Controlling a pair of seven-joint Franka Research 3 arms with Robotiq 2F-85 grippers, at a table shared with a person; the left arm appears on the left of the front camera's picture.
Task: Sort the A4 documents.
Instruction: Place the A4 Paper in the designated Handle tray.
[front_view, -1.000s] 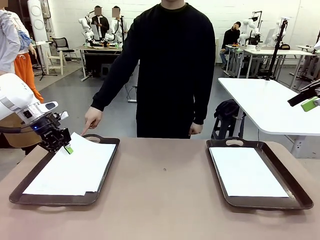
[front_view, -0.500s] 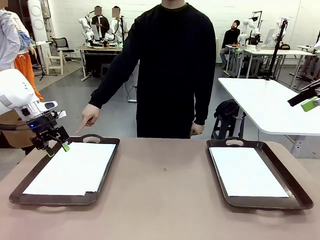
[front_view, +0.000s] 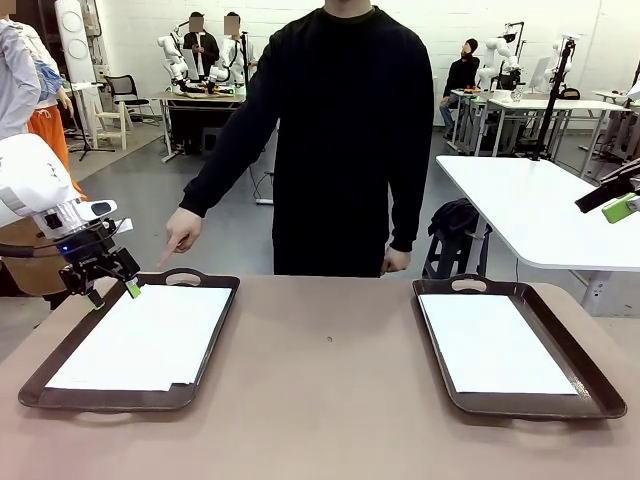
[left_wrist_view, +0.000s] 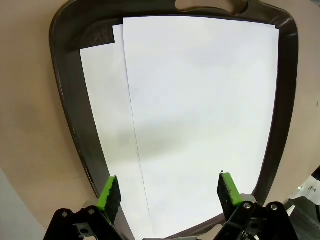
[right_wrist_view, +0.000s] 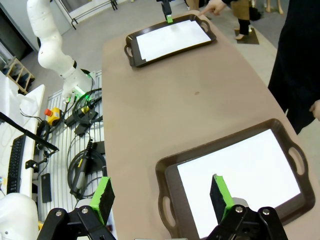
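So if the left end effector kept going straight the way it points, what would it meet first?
Most likely the top A4 sheet lying in the left tray. The left end effector is open and empty, and the wrist view looks straight onto that paper, though depth is hard to judge.

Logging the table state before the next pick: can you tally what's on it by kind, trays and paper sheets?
Dark brown trays: 2, left tray and right tray.
White A4 sheets I can tell apart: 4, top sheet and two under sheets offset in the left tray, plus the right-tray sheet; more may lie hidden beneath.
Total: 6.
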